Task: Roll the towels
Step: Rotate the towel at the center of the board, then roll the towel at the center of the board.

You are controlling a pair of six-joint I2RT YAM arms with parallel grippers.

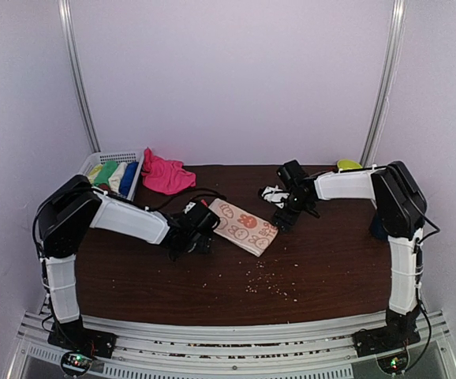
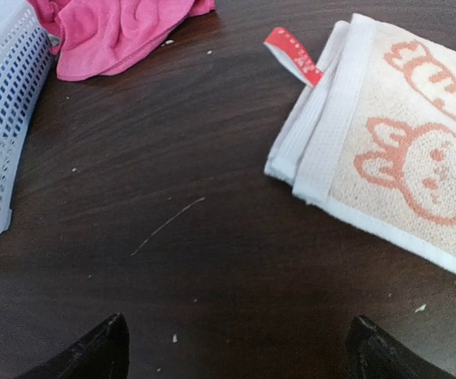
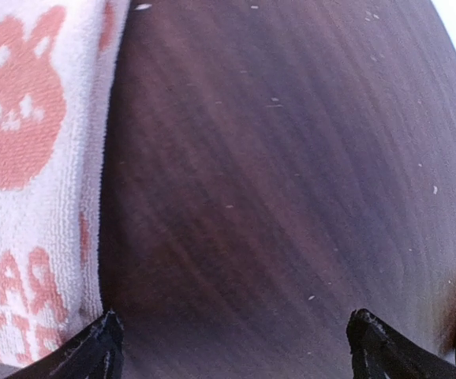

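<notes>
the peach-orange terry towel printed with rabbits and carrots lay folded flat at the centre of the top view, on the dark brown wooden table. the plain hot pink towel sat crumpled above and left of it, just beside the white plastic mesh basket in the upper left, which held green, cream and blue towels. the left gripper hung near the peach towel's left end, fingers spread wide, holding nothing. the right gripper hung just beside its upper right edge, likewise spread and empty.
</notes>
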